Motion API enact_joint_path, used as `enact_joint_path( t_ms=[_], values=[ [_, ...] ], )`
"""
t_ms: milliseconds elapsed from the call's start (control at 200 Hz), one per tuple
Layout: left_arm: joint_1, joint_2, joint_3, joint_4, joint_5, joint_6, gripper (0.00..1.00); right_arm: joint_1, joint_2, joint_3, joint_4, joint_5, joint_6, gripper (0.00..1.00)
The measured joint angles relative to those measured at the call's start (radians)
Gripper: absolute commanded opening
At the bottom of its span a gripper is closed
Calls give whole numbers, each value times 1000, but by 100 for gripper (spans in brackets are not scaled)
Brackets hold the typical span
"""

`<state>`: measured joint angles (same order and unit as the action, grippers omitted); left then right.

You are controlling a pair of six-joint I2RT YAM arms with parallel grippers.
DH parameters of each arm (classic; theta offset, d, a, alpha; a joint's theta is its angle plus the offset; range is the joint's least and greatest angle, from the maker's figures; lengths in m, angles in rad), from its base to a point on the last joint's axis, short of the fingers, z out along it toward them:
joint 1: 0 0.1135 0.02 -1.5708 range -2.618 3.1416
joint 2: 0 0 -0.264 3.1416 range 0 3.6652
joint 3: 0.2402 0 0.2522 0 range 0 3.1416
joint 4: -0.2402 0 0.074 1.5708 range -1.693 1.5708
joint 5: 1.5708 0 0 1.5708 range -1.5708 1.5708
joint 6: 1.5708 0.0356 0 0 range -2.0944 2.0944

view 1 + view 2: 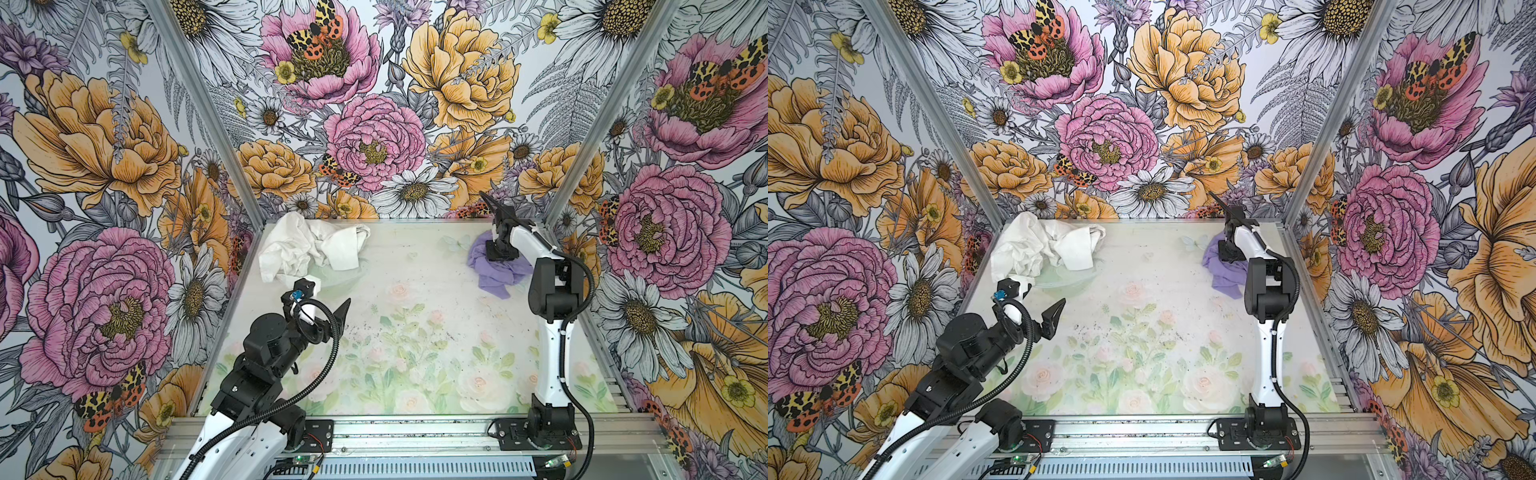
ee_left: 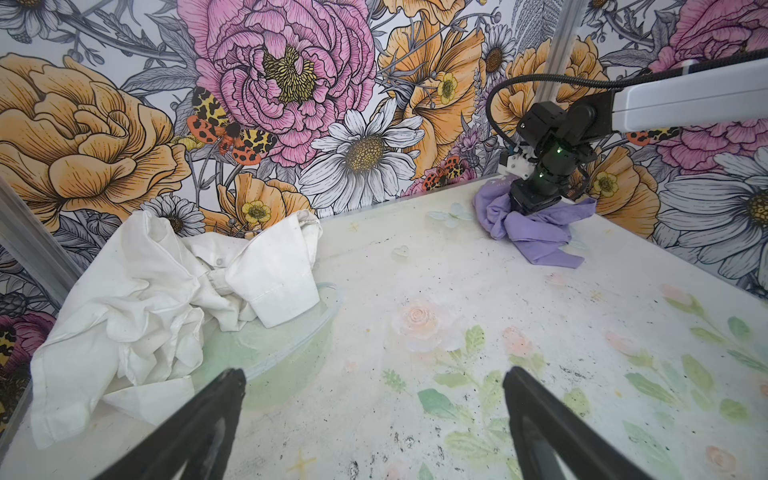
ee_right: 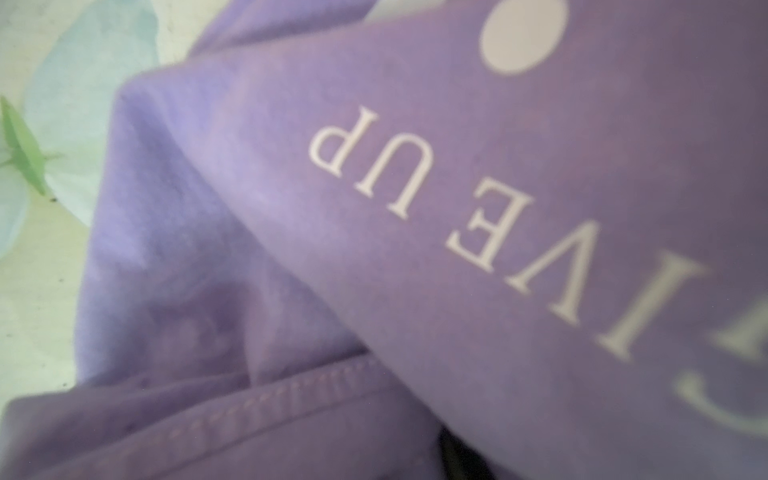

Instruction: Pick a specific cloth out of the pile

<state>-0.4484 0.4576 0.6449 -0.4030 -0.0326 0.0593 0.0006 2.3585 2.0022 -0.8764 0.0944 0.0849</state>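
Note:
The cloth [image 1: 494,276] [image 1: 1225,279] [image 2: 538,235] is lavender with white printed letters and lies crumpled at the table's back right, apart from the pile. My right gripper [image 1: 497,254] [image 1: 1229,255] [image 2: 528,203] points down into its top, and the fabric hides the fingers. Lavender fabric [image 3: 291,249] fills the right wrist view, with no jaws showing. What is there of the pile is a wrinkled white cloth [image 1: 307,245] [image 1: 1038,245] [image 2: 158,291] at the back left. My left gripper [image 1: 338,316] [image 1: 1054,313] [image 2: 374,378] hangs open and empty over the table, just in front of the white cloth.
A pale green shape printed on the table lies partly under the white cloth's front edge. The floral-printed table [image 1: 415,332] is boxed in by flowered walls with metal corner posts [image 1: 582,166]. The back right wall stands close behind the right gripper.

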Motion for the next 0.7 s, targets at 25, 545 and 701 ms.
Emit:
enact_joint_path(
  t_ms=[25,545,701],
  values=[
    [0,0,0,0,0,0,99,0,0,0,-2,-3,0,41],
    [0,-11,-4,2,0,0,99,5,-33,12,-58,-91,18,58],
    [0,-13,-4,3,0,0,99,14,-111,12,-83,-104,31,68]
  ],
)
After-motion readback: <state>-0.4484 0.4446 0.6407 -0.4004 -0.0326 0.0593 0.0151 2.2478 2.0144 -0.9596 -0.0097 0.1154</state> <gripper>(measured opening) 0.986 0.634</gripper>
